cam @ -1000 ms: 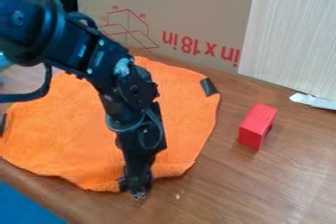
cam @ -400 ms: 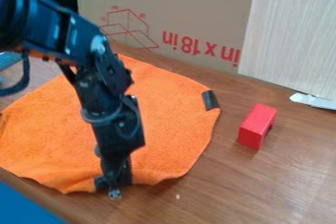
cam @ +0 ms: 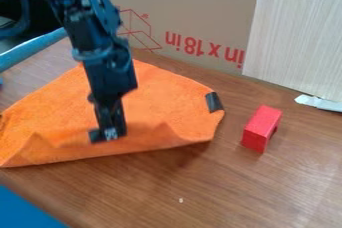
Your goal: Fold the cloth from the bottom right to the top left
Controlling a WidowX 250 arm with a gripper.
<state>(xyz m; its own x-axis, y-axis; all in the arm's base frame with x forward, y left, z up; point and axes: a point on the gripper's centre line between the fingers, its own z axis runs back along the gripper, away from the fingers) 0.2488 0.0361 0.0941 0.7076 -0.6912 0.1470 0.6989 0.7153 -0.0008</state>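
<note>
First a slide leftward along the near edge, then a clear pull away from the bottom of the view. With the pincer (cam: 102,135) narrow, apparently pinching fabric near the lower middle of the orange cloth (cam: 160,94); hard to tell exactly how much of it. Beneath, on the wooden surface (cam: 274,187), bare wood in place of the cloth's rounded lower margin, now drawn back into a straighter line with raised folds to either side of the pincer. Still on the surface for the most part, left of the red block (cam: 261,128) and well apart from it.

For the task, probably the start of the fold itself — more upward than leftward so far, and from the bottom middle rather than the true bottom right. At the right, a slight shift of the dark patch (cam: 214,102) toward the bottom of the view. Likely next: carry the pinched part farther back and left, lay it down low, then let go. Worth watching for a drag of the whole cloth instead of a turnover — or a slip, from so small a pinch.
</note>
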